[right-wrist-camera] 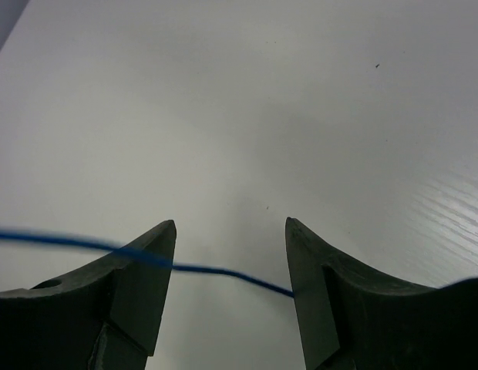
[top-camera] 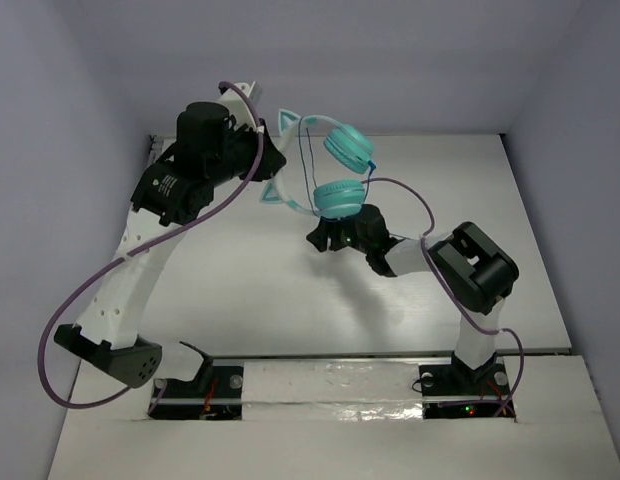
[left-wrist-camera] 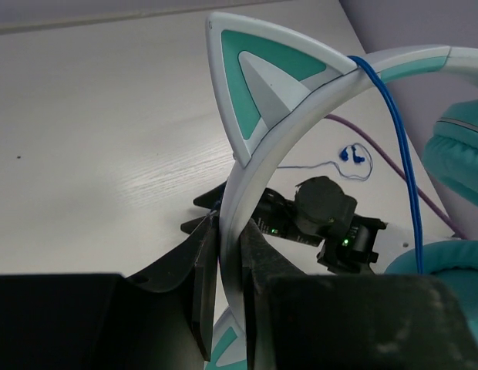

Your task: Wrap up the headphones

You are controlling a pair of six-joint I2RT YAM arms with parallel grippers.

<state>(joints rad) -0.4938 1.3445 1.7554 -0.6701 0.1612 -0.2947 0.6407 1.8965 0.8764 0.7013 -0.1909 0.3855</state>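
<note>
blue cord (right-wrist-camera: 223,273) across claw (right-wrist-camera: 230,223) (jaws apart)

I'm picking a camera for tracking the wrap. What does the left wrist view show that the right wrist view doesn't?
Only the left wrist view: the left end effector shut on the pale headband of the teal cat-ear plastic headphones, the round teal ear cups, and the small blue earbuds lying on the table.
Only the right wrist view: the cord crossing the gap between the right end effector's fingers.
Both: the right end effector, open, the thin blue cord and the white table.
</note>
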